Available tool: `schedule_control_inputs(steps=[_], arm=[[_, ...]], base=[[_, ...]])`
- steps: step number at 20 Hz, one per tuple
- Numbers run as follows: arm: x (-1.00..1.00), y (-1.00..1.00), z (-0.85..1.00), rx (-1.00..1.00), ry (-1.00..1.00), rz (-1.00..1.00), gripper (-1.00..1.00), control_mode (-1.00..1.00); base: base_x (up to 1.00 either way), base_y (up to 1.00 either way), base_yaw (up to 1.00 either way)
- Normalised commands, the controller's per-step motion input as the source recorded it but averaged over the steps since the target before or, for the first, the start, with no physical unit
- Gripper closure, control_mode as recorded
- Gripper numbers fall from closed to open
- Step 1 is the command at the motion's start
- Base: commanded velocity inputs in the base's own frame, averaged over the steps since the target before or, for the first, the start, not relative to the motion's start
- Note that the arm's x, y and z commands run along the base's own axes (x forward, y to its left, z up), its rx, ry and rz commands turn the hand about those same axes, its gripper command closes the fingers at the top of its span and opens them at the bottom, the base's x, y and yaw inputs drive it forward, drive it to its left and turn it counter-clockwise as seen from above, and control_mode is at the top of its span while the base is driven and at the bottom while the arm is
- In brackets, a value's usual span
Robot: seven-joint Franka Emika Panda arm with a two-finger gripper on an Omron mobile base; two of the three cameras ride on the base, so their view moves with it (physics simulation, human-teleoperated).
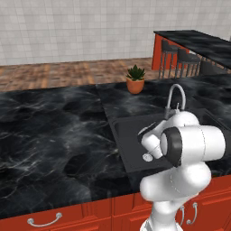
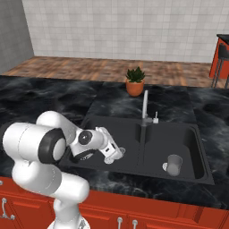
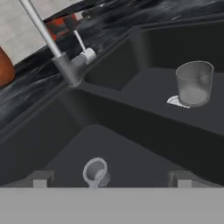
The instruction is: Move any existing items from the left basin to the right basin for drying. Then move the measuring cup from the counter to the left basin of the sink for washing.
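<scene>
Between the two fingertips (image 3: 40, 180) a wide gap is showing, so the jaws are standing spread as far as they go and are pinching nothing. The gripper (image 2: 114, 154) is hanging low over the left basin (image 2: 129, 134), and nothing is touching its pads.

Straight ahead of the fingers, on the basin floor, a small clear cup with a handle is sitting.

Across the divider ridge, another clear cup (image 3: 194, 83) is standing upright in the right basin (image 2: 179, 138), open mouth up, its long axis vertical, well apart from the fingers and off to the arm's right. It is resting beside that basin's drain.

Whether this glass is the measuring cup or an item already moved is not something these pictures are settling; no handle or markings are showing. If the measuring cup is waiting on the counter (image 1: 54, 131), the arm is going to need to lift clear of the sink rim first.

Beyond, the faucet (image 2: 145, 109) is rising between the basins, and a potted plant (image 2: 134, 81) is sitting behind it.
</scene>
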Motion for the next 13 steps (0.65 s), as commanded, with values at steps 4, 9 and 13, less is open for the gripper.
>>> schedule_control_inputs(steps=[4,9,13], arm=[[0.15,-0.35,1.00,0.01,0.08,0.00,-1.00,-1.00],[0.11,-0.23,1.00,0.05,0.10,0.00,-1.00,-1.00],[0.09,-0.13,1.00,0.07,0.12,0.00,-1.00,-1.00]], base=[[0.00,0.00,0.00],[0.00,0.00,0.00],[0.00,0.00,0.00]])
